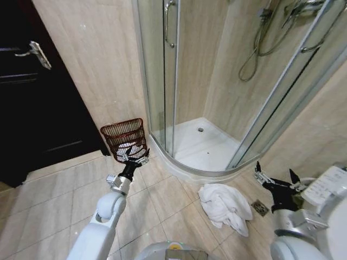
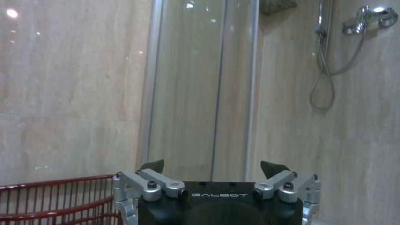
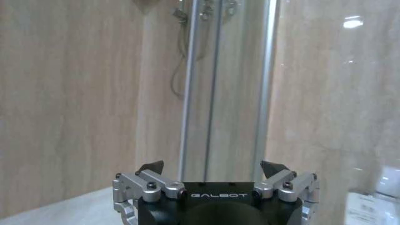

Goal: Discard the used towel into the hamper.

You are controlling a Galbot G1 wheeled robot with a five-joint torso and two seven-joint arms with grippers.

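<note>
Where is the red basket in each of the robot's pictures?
Head view: the hamper stands on the floor against the wall, beside the shower door, just past the open left gripper.
Left wrist view: its red rim shows low in the corner, next to the gripper.
Right wrist view: not in it.
Shared landmark: the shower door frame.

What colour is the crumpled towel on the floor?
White. The crumpled cloth towel lies on the beige tiled floor, clearest in the head view.

Left pincer (image 2: 213,169) spread wide, empty. Hamper (image 2: 59,201) rim beside it. Glass shower door (image 2: 200,84) ahead; shower hose (image 2: 325,70) beyond.
</note>
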